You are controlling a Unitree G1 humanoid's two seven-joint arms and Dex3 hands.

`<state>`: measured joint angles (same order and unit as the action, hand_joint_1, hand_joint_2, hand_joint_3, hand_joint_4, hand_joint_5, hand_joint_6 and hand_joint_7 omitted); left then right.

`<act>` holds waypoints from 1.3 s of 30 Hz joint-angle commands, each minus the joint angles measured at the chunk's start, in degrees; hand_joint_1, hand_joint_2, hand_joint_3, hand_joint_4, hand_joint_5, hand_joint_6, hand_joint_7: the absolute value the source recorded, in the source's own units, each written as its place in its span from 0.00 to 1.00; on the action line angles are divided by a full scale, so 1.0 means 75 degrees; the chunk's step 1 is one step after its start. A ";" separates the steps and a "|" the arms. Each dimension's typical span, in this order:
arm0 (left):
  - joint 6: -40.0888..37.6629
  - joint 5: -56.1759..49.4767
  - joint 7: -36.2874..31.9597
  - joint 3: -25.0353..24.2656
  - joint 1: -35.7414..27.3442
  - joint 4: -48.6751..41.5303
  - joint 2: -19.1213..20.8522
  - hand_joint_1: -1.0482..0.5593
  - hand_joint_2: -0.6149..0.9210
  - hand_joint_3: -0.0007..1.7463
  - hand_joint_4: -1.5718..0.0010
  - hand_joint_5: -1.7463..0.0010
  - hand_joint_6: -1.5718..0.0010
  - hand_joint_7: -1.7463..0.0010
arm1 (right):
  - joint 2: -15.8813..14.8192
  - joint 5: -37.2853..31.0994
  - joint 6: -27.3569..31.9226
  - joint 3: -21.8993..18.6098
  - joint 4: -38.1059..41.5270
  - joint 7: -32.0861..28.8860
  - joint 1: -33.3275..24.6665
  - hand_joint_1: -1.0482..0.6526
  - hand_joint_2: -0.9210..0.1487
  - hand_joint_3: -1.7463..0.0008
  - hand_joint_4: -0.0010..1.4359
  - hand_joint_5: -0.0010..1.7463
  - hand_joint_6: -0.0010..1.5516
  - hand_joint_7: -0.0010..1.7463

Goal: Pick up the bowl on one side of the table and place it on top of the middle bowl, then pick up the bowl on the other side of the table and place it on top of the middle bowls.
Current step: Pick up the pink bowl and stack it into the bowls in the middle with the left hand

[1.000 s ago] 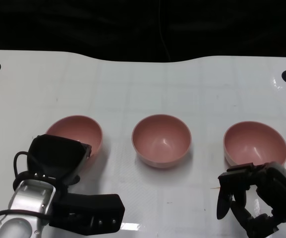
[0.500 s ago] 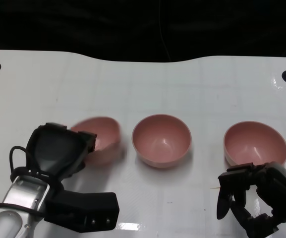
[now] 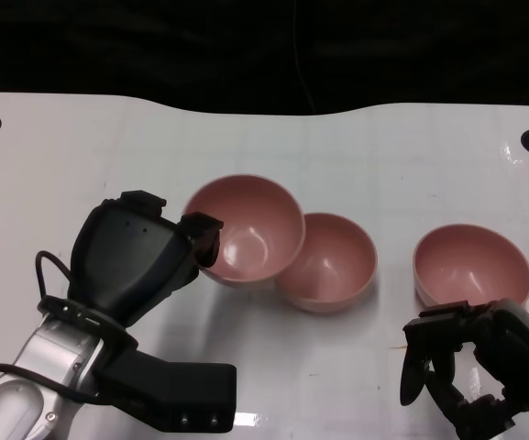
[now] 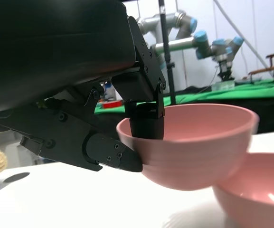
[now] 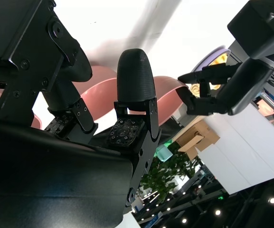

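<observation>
Left hand (image 3: 140,252): fingers pinched the lifted bowl (image 3: 246,229) by its rim, overlapping the middle bowl (image 3: 333,263).
Right hand (image 3: 470,362): fingers apart, empty, near the right bowl (image 3: 470,263).

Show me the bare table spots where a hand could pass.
Bare: the table behind the bowls, and the strip between middle bowl and right bowl. Crowded: the left hand holds the left bowl overlapping the middle bowl.
</observation>
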<state>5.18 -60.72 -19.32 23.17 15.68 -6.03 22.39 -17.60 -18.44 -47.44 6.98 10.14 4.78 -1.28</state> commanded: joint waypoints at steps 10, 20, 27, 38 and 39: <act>0.0407 0.0137 -0.0292 0.0000 0.0163 0.0422 -0.0096 0.48 0.99 0.03 0.43 0.00 0.45 0.31 | -0.0062 -0.0058 -0.0076 -0.0004 0.0032 -0.0052 0.0017 0.75 0.78 0.08 0.67 0.96 0.64 0.68; 0.0144 -0.0007 0.0214 0.0306 0.0725 0.0011 -0.0609 0.47 0.96 0.03 0.42 0.04 0.25 0.70 | -0.0003 -0.0096 -0.0136 0.0016 0.0068 -0.0114 0.0019 0.74 0.78 0.07 0.68 0.97 0.64 0.69; 0.0011 -0.0051 0.0318 0.0489 0.1011 -0.0310 -0.0723 0.46 0.95 0.02 0.43 0.04 0.26 0.72 | -0.0002 -0.0110 -0.0167 0.0024 0.0096 -0.0151 0.0036 0.74 0.78 0.07 0.67 0.98 0.64 0.69; 0.0267 0.0376 -0.0107 0.0859 0.1733 -0.2327 -0.1345 0.48 0.97 0.03 0.44 0.06 0.19 0.90 | -0.0025 -0.0111 -0.0214 0.0035 0.0123 -0.0160 0.0045 0.74 0.78 0.08 0.67 0.98 0.64 0.69; 0.0318 0.0430 -0.0159 0.0886 0.1792 -0.2513 -0.1391 0.48 0.98 0.04 0.43 0.05 0.17 0.88 | -0.0030 -0.0116 -0.0193 0.0035 0.0103 -0.0152 0.0040 0.74 0.78 0.08 0.67 0.97 0.64 0.69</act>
<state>7.09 -58.16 -19.14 29.51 28.17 -23.07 11.91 -17.48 -19.44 -48.56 7.26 10.73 3.96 -0.94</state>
